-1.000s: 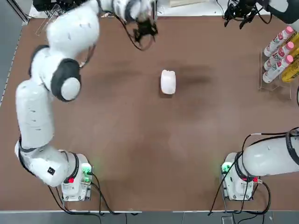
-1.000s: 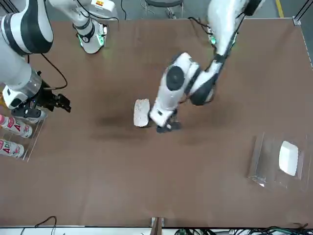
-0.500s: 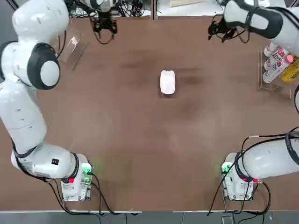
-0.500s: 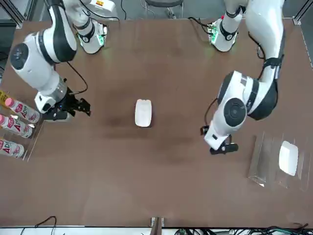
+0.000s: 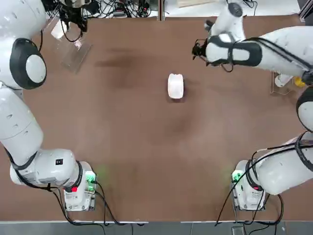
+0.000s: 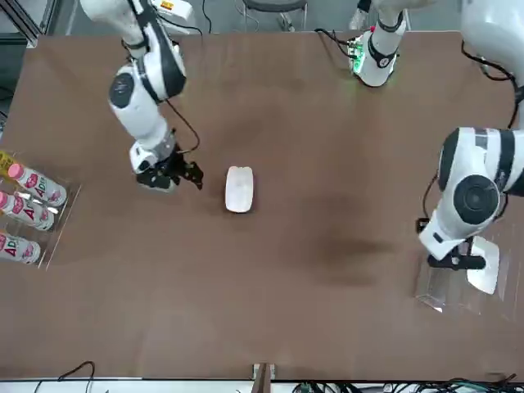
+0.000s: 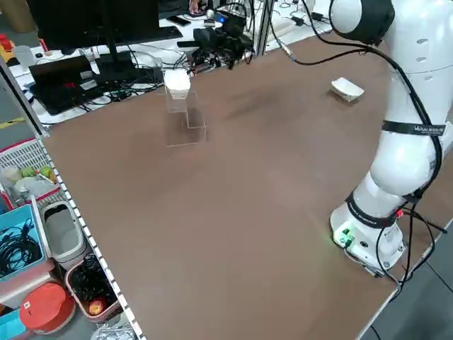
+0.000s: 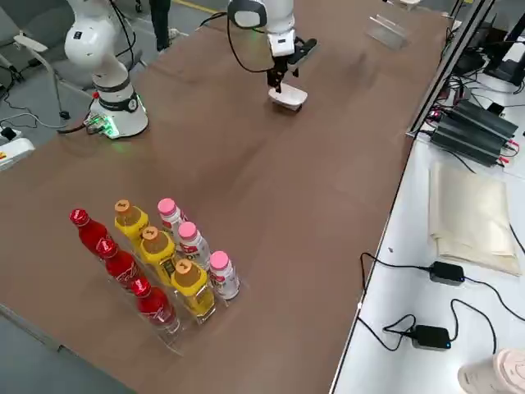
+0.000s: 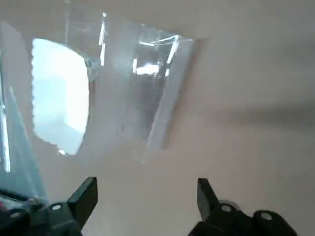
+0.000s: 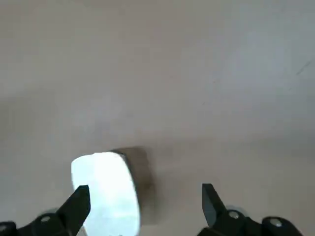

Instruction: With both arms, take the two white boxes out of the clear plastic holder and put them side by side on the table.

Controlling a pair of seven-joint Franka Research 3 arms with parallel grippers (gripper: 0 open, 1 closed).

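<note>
One white box [image 5: 175, 86] lies flat on the table [image 5: 146, 147] near its middle. My right gripper [image 5: 198, 49] hovers open just beyond it, toward the far right; in the right wrist view the box [image 10: 106, 189] sits close to one fingertip, mostly inside the gap. The other white box [image 9: 61, 96] stands in one slot of the clear plastic holder [image 9: 152, 93] at the table's far left corner. My left gripper [image 9: 145, 191] is open a short way in front of the holder and touches neither. From the front, this gripper [image 6: 457, 260] hangs over the holder [image 6: 446, 282], next to the box [image 6: 485, 272].
A clear rack of pink-capped white bottles [image 6: 24, 214] stands at the far right edge, with yellow and red bottles [image 8: 152, 267] in it. Cables and equipment [image 7: 106, 64] lie beyond the table's far edge. The near half of the table is bare brown surface.
My left gripper swung from the table's middle out to the holder at the far left corner. My right gripper came in from the far right to just beside the box on the table.
</note>
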